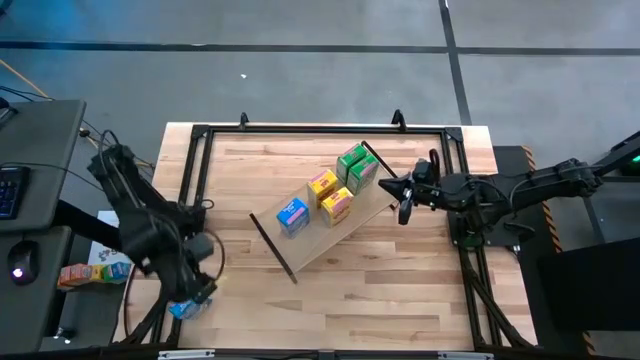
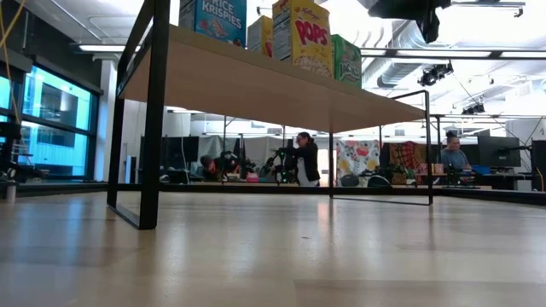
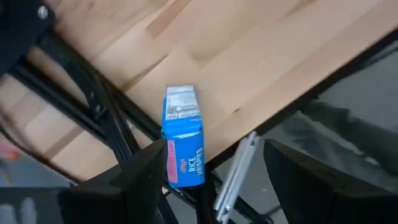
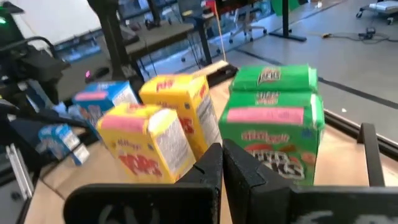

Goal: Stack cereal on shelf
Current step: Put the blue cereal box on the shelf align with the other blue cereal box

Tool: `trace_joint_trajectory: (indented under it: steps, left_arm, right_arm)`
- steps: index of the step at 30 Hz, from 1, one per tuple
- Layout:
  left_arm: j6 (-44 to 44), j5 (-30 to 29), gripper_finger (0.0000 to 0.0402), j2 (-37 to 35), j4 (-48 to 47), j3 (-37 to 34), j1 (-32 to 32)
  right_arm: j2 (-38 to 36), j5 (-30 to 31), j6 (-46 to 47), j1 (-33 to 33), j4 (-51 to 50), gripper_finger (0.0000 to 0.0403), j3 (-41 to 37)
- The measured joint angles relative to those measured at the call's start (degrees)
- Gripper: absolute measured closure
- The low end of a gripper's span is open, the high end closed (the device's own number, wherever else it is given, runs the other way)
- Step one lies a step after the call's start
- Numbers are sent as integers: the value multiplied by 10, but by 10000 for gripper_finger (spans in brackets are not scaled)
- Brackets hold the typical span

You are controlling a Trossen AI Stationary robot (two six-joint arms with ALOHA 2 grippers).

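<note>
On the shelf (image 1: 340, 230), angled across mid-table, you have five cereal boxes standing: two green (image 1: 356, 168), two yellow (image 1: 330, 195), one blue (image 1: 292, 215). One blue box (image 3: 184, 138) is left, at the table's near-left corner, below the spread fingers of your left gripper (image 3: 208, 180), not visibly clamped. Your right gripper (image 4: 222, 165), fingers pressed together, sits beside the green boxes.

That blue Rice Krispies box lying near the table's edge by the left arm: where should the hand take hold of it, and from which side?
Probably across its two long narrow sides, near the middle, coming straight down from above. The blue box lies flat on the table at the front-left corner, by the frame rail, so its ends are harder to reach. The left hand hovers over it, open.
</note>
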Motion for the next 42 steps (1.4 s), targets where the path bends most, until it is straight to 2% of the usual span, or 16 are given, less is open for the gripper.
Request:
trace_joint_trajectory:
  steps: [8,16,37,42]
  left_arm:
    - [-63,6,143,80,10,0,-60]
    - [-107,12,145,89,35,-33,-97]
    - [-130,46,148,87,175,-158,-101]
    - [-131,45,180,87,175,-167,-101]
  right_arm:
    - [0,-29,11,0,-54,402,0]
    - [0,-29,20,0,-64,402,0]
    - [0,-30,35,0,-64,402,0]
    - [0,-24,35,0,-64,402,0]
